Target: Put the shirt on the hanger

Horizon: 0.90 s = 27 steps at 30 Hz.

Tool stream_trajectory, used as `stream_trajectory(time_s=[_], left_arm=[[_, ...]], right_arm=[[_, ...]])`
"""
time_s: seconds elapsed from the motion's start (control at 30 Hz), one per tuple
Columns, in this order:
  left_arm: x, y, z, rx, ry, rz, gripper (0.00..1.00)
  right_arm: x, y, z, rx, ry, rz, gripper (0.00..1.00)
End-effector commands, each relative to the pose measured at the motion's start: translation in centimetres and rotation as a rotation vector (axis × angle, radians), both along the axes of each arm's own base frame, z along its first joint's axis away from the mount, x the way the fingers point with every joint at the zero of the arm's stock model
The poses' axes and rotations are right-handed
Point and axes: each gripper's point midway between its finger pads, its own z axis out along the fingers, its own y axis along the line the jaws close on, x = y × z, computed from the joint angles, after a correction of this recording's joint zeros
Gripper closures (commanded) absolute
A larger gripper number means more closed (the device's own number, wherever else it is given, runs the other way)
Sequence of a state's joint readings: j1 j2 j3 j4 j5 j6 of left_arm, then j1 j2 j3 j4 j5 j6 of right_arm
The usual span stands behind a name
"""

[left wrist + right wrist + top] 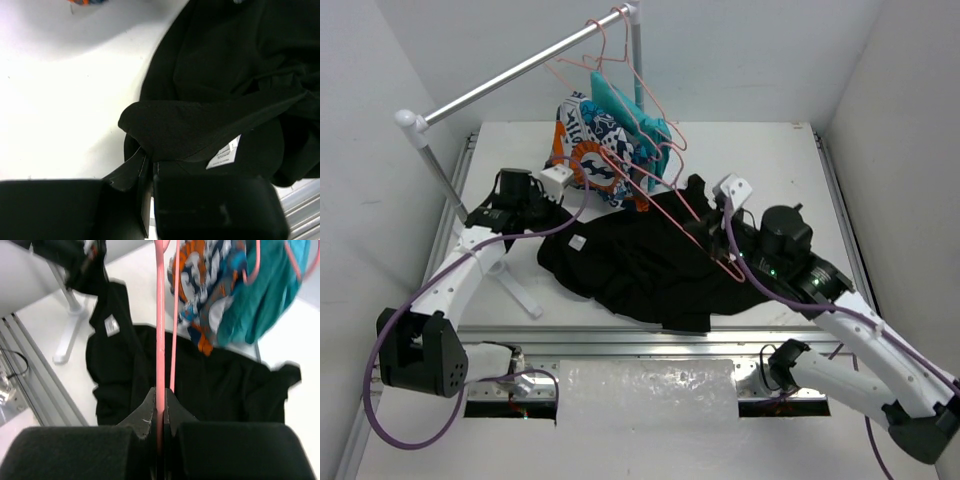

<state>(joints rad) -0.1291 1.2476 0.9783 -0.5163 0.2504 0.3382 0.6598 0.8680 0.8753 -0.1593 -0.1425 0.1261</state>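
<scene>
The right gripper [160, 399] is clamped on the hanger [159, 335], above the shirt [640, 265] lying crumpled in the middle; the left gripper [148, 162] pinches a shirt fold near the label [224, 154]. Next, I judge, the hanger's arm must enter the neck opening. Hanging clothes [600, 150] crowd behind; free table [790, 170] lies to the right.

black shirt [650, 270] w/ white label [577, 242]; pink hanger [159, 340]; teal garment [630, 112]; orange-white-blue patterned garment [595, 150]

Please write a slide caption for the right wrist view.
Right claw shut on pink hanger over black shirt.
</scene>
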Motion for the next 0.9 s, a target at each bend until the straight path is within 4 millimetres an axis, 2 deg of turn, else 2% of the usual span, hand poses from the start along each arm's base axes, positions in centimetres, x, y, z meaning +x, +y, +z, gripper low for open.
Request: stream_trajectory(time_s=[0.0, 0.03, 0.07, 0.13, 0.17, 0.27, 0.43, 0.6, 0.63, 0.7, 0.73, 0.87], left_arm=[[2.5, 0.1, 3.1, -0.016, -0.094, 0.029, 1.00], [2.7, 0.1, 3.2, -0.016, -0.099, 0.031, 1.00], [3.0, 0.1, 3.4, -0.016, -0.101, 0.036, 1.00], [3.3, 0.0, 3.6, -0.018, -0.104, 0.034, 1.00], [3.5, -0.1, 3.8, -0.021, -0.108, 0.032, 1.00], [3.6, -0.1, 3.7, -0.019, -0.100, 0.034, 1.00], [4.0, 0.2, 3.3, -0.004, -0.096, 0.043, 1.00], [4.2, 0.3, 2.9, 0.004, -0.085, 0.046, 1.00], [4.2, 0.4, 2.8, 0.008, -0.085, 0.047, 1.00], [4.3, 0.6, 2.6, 0.016, -0.081, 0.054, 1.00], [4.3, 0.6, 2.6, 0.018, -0.080, 0.058, 1.00], [3.6, -0.1, 2.9, -0.011, -0.059, 0.027, 1.00]], right_arm=[[-1.0, -1.2, -2.7, -0.011, 0.073, -0.048, 1.00], [-1.5, -1.2, -3.7, -0.019, 0.101, -0.034, 1.00], [-2.6, -0.6, -5.5, -0.030, 0.148, 0.024, 1.00], [-4.1, 0.5, -6.6, -0.015, 0.160, 0.123, 1.00], [-5.8, 1.6, -7.6, 0.000, 0.170, 0.237, 1.00], [-7.8, 2.8, -8.6, 0.003, 0.190, 0.339, 1.00], [-9.6, 4.3, -8.6, 0.027, 0.192, 0.440, 1.00], [-10.0, 5.1, -9.5, 0.020, 0.212, 0.454, 1.00], [-10.0, 5.1, -9.3, 0.029, 0.211, 0.449, 1.00], [-9.8, 5.2, -7.6, 0.072, 0.153, 0.448, 1.00], [-9.4, 5.1, -7.3, 0.070, 0.151, 0.422, 1.00], [-7.4, 5.2, -8.5, 0.047, 0.171, 0.329, 1.00]])
